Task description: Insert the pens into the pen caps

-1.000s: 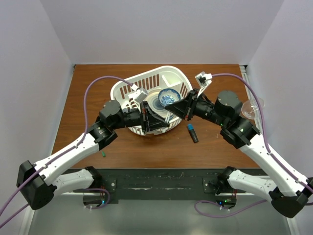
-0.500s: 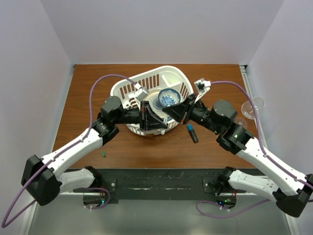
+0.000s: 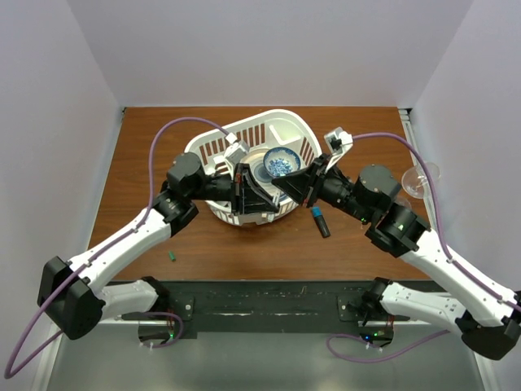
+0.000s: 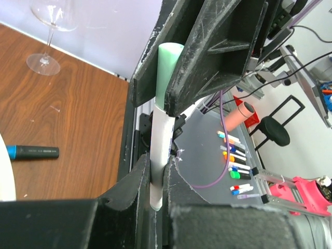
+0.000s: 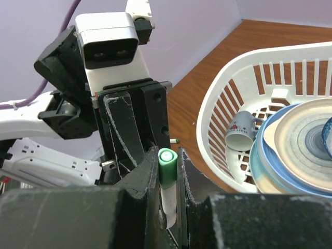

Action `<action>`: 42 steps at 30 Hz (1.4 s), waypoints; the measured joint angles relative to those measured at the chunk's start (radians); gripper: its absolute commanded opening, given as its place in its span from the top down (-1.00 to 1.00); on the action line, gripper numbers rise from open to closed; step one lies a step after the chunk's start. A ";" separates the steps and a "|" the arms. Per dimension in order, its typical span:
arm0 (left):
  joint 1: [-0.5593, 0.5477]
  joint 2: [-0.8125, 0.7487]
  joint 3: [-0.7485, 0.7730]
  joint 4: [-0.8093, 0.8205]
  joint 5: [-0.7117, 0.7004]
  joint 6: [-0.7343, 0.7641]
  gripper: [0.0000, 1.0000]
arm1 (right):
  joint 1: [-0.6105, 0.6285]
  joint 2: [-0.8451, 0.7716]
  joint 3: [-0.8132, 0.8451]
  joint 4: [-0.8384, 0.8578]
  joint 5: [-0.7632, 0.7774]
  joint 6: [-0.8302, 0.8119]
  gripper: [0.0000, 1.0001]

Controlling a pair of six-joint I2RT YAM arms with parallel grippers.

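Note:
A white pen [image 4: 158, 150] stands between my two grippers above the basket's near side. My left gripper [image 4: 157, 165] [image 3: 242, 191] is shut on its white barrel. My right gripper [image 5: 167, 158] [image 3: 295, 186] is shut on the green pen cap [image 5: 167, 165] [image 4: 168, 67] at the pen's other end. The cap meets the barrel in line; how deep it sits I cannot tell. A black marker with a blue end [image 3: 320, 221] [image 4: 33, 152] lies on the table right of the basket. A tiny green piece [image 3: 172, 256] lies near the front left.
The white basket [image 3: 281, 115] [image 5: 244, 65] holds a blue patterned bowl [image 3: 281, 161], plates [image 5: 298, 145] and a mug [image 5: 241, 129]. A wine glass [image 3: 419, 181] [image 4: 49, 31] stands at the table's right edge. White walls close in the table on three sides.
My right gripper has hardly moved. The left gripper has hardly shifted either. Both grips are unchanged.

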 measured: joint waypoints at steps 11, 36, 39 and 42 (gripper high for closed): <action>0.018 0.005 0.015 -0.035 0.066 0.002 1.00 | 0.001 -0.031 -0.057 0.061 -0.024 0.063 1.00; 0.035 0.019 0.143 -0.380 0.023 0.139 1.00 | 0.070 0.039 0.031 -0.062 0.142 0.042 1.00; 0.035 0.019 0.144 -0.375 0.029 0.127 1.00 | 0.097 0.038 0.035 -0.069 0.188 0.047 1.00; 0.035 0.021 0.136 -0.333 0.056 0.087 1.00 | 0.108 0.021 0.013 -0.033 0.196 0.051 1.00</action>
